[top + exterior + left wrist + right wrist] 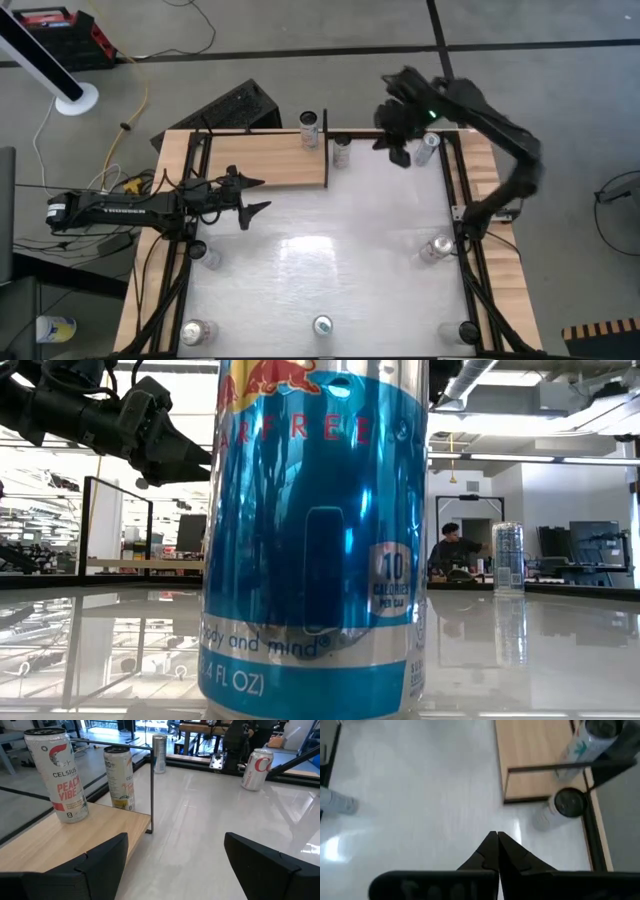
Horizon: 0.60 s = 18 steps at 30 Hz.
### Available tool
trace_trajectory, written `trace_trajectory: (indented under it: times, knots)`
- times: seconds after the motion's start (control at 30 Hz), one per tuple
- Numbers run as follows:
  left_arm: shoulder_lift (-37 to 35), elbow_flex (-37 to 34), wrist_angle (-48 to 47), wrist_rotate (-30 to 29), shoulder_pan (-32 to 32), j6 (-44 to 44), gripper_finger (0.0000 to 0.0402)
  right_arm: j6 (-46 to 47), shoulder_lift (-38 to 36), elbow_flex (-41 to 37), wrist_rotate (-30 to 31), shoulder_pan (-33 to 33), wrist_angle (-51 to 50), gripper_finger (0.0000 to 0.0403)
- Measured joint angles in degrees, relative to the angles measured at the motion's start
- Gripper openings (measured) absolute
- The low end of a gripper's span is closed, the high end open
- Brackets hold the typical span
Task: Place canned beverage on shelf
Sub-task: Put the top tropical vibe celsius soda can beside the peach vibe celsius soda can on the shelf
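We take the shelf (270, 160) as our landmark: a pale wooden board lying along the far edge of the white table (320, 270), toward its left half. One can (310, 128) stands upright on the shelf's far right corner; in the left wrist view this is the white Celsius can (56, 775) standing on the wood. Just off the shelf's right edge, on the table, stands a second can (341, 152), close to the thin black frame post (151, 790) at that corner. In the right wrist view we look down on its dark top (568, 802) right beside the shelf's corner.

The right gripper (400, 152) hangs above the table to the right of the shelf, past the second can, and near another can (428, 143) at the table's far right corner. Its fingers (490, 851) are pressed together with nothing between them.

The left gripper (254, 196) sits just in front of the shelf's near edge, pointing right. Its fingers (100, 857) are spread wide and hold nothing.

Well away from the shelf, more cans stand on the table: one (436, 249) near the right rail, and one (322, 325) at the middle of the near edge, a blue Red Bull can (315, 535) that fills the low view.
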Motion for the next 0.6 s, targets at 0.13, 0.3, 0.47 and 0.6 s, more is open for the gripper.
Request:
trace_trajectory:
  times: [0.13,0.3,0.47,0.6]
  knots:
    - [0.0,0.0,0.0,0.01,0.0,0.01,0.0318,3.48,-11.02,-17.27,2.72,5.32,15.07,0.0045]
    - [0.0,0.0,0.11,-0.04,0.0,-0.88,0.0318,6.04,-20.99,-34.77,6.03,11.61,30.89,0.0039]
    - [0.0,0.0,0.36,-0.19,0.0,-2.39,0.0318,8.11,-24.42,-43.53,12.52,14.24,38.68,0.0028]
    - [-0.01,0.0,1.54,-0.31,0.0,-3.0,0.0318,14.08,-24.4,-44.38,12.13,15.37,33.75,0.0029]
